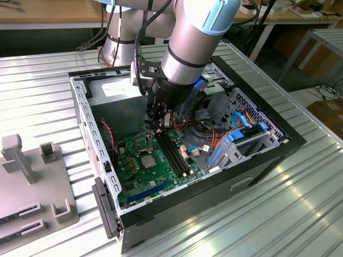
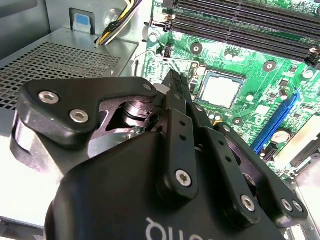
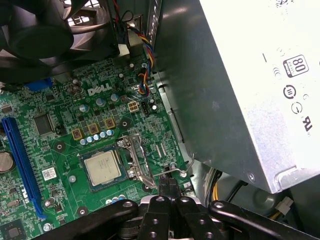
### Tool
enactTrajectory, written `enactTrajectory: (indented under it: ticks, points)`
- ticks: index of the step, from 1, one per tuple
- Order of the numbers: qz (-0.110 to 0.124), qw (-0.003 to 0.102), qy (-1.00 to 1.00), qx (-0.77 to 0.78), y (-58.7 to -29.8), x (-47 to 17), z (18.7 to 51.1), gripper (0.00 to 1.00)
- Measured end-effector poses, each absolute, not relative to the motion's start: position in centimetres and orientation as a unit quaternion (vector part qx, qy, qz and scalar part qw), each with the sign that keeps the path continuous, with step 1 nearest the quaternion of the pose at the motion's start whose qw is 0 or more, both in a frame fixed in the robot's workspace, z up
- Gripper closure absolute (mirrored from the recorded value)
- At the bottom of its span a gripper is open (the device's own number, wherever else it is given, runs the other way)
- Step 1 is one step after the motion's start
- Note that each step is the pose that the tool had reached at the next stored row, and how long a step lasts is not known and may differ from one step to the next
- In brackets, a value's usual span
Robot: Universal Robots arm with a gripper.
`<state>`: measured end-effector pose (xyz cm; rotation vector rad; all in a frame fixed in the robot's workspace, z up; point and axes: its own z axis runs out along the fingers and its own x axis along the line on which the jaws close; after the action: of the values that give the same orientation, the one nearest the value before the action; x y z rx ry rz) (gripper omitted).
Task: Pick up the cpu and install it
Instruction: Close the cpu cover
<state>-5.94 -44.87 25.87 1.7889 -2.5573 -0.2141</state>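
Observation:
The cpu [image 3: 102, 167] is a small silvery square lying flat in the socket of the green board [image 3: 60, 115]. It also shows in the second wrist view [image 2: 220, 90] and in the exterior view [image 1: 148, 159]. The socket's metal load plate [image 3: 135, 160] stands swung open beside it, and the thin wire lever [image 3: 186, 167] hooks out near the power supply. My gripper [image 3: 168, 186] is shut, with nothing seen between its black fingertips, which hover just beside the socket at the lever's end. From outside, my gripper [image 1: 155, 126] reaches down into the case above the board; its fingers [image 2: 175, 100] meet at a point.
The big grey power-supply box [image 3: 250, 90] rises close beside the gripper. Black memory slots [image 2: 240, 20], a blue slot [image 3: 20, 160] and a black fan [image 3: 35, 30] ring the socket. Coloured cables [image 1: 214, 134] fill the case's far side. A grey fixture [image 1: 32, 176] lies on the table.

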Motion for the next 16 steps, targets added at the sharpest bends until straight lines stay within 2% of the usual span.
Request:
enactTrajectory:
  ticks: [16]
  points:
    - [-0.068,0.007,-0.817,0.572,-45.81,-5.94,25.88,0.89]
